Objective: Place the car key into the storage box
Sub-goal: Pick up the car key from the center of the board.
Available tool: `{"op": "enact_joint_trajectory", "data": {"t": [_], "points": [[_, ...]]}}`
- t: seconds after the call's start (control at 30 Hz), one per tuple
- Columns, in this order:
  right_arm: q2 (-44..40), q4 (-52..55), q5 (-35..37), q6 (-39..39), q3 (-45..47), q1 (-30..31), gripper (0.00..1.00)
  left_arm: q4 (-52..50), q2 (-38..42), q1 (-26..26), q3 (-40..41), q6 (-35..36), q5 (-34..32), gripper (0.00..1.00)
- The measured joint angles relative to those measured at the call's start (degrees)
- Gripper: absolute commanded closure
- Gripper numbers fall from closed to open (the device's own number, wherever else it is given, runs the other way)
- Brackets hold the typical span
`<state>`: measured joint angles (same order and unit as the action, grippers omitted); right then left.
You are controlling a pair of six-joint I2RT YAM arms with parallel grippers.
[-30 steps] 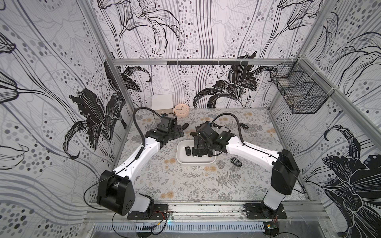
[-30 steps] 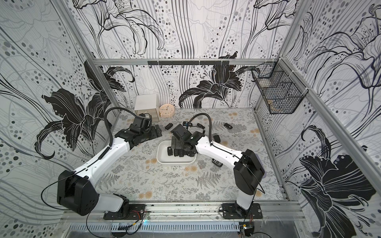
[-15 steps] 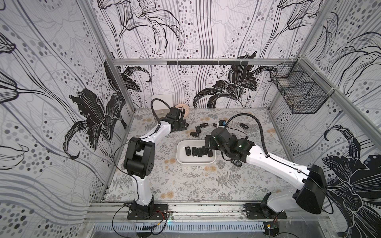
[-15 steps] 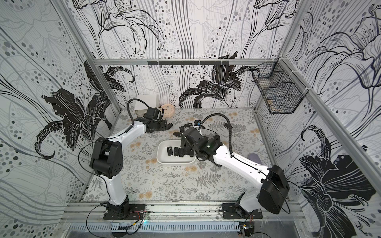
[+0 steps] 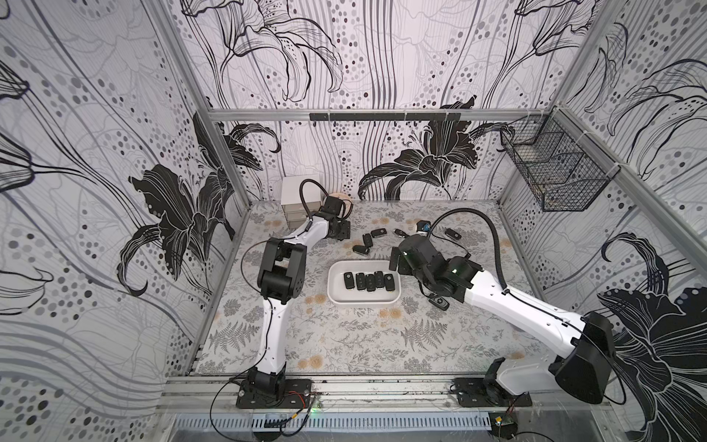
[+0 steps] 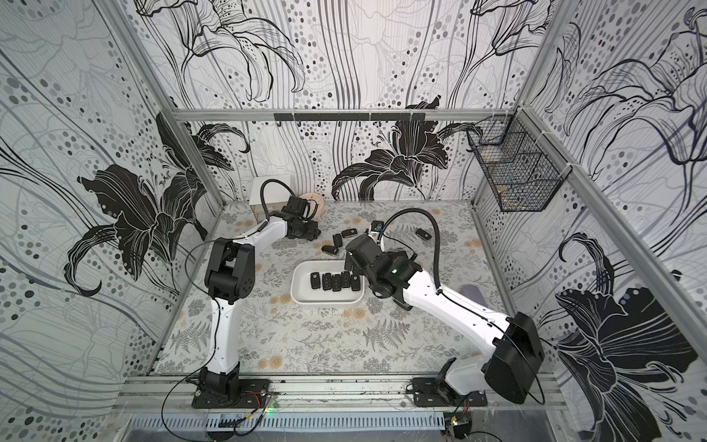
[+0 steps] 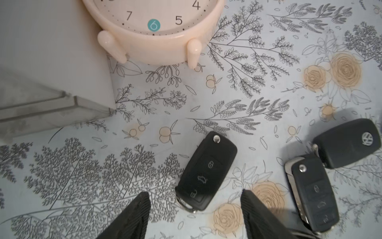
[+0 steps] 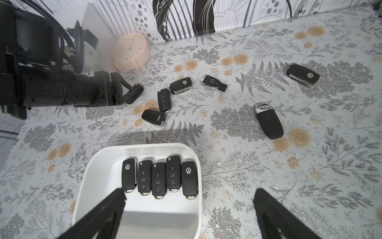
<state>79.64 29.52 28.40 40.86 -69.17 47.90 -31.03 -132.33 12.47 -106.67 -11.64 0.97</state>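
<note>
step: grasp | car key (image 7: 206,171): flat on desk, near end between left fingers (image 7: 136,217), long axis pointing away from them, slightly skewed | left fingers: apart, not touching it | right fingers (image 8: 107,211): spread wide, empty, at storage box (image 8: 144,219) | nearer arm: left

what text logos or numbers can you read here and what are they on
"4", "5", "6", "7": clock face
VW badge: both end fobs in the storage box; two loose fobs
Audi rings: one rounded fob
Mercedes star: silver-edged fob
No other text legible
</note>
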Motion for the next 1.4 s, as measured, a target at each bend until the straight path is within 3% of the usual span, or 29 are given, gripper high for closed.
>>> {"op": "enact_joint_trajectory", "data": {"t": [0.37, 0.63, 0.83, 1.03, 1.4], "points": [[0.00, 2.45, 0.39, 0.04, -0.15, -1.38, 0.00, -2.99, -6.99, -0.42, -7.72, 3.17, 1.09, 0.33], [0.02, 3.34, 0.33, 0.09, -1.16, -1.81, 0.00, -3.21, -7.56, -0.42, -8.46, 3.48, 0.68, 0.63], [0.92, 3.45, -0.61, 0.04, -1.66, -1.88, 0.00, -3.19, -7.08, -0.42, -7.85, 2.45, 1.20, 0.67], [2.08, 3.28, -3.08, 0.00, -1.66, -1.88, 0.00, -3.91, -0.92, -0.35, -0.24, -0.66, 1.36, 0.69], [2.27, -0.74, -9.35, -1.97, -1.60, -1.92, 0.00, -3.89, 22.03, -0.20, 17.00, -8.48, 1.44, 0.70]]}}
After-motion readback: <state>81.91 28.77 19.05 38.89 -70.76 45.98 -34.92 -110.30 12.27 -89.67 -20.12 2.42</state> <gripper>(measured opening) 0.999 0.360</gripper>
